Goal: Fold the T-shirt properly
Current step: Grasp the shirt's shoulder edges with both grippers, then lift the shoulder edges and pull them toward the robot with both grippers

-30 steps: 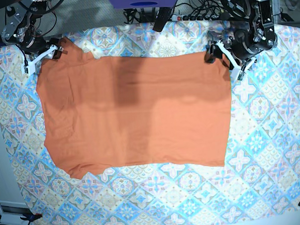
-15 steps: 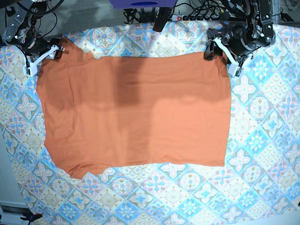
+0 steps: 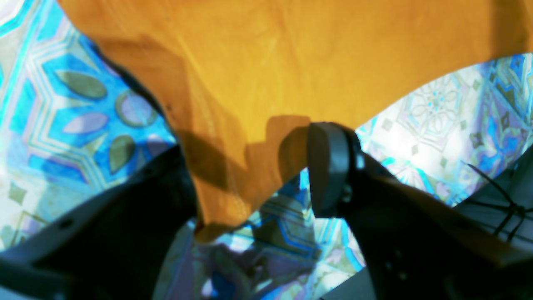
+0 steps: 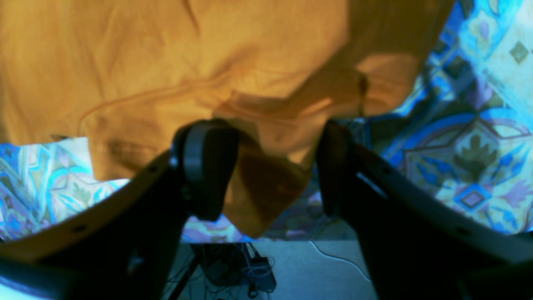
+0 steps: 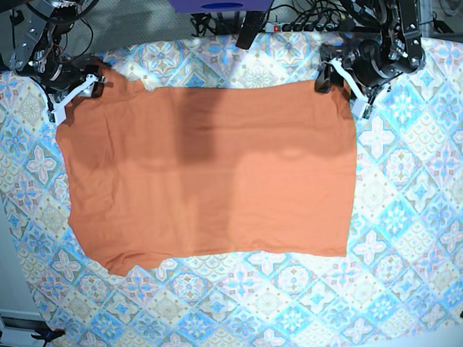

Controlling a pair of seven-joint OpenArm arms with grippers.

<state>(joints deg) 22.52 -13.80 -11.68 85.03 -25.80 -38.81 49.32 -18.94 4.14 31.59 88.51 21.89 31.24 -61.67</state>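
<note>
Your base camera looks straight down from high above the whole tablecloth (image 5: 419, 234). Your two wrist cameras sit close behind their own fingers, each facing one far corner of the T-shirt (image 5: 208, 174), corners the base view shares

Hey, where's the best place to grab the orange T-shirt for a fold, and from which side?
Probably the two far corners of the T-shirt, approached from the far edge. It lies flat, and those corners already sit between the jaws of the left tool and right tool; folding toward the near hem looks natural.
</note>
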